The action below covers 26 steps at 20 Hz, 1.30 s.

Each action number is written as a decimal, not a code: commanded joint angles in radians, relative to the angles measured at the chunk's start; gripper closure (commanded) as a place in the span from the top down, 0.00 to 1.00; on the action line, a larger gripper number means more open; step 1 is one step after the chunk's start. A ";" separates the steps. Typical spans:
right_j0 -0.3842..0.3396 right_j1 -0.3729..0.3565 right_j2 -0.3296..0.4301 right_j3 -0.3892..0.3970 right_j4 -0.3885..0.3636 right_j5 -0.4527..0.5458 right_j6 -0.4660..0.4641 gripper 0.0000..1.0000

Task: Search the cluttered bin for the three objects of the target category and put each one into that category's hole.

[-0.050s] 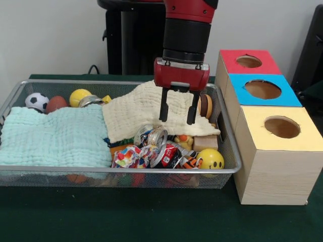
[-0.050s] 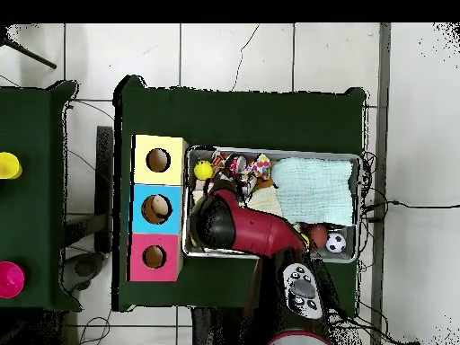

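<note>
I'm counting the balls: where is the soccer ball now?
In the front view the soccer ball sits in the bin's far left corner, beside a reddish-brown ball and behind the mint cloth.

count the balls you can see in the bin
4: soccer ball, reddish ball and plain yellow ball in the far-left corner, smiley yellow ball at the near-right. The cloths may hide more.
</note>
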 commanded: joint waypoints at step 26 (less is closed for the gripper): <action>0.023 0.146 0.034 -0.026 -0.039 -0.183 0.168 1.00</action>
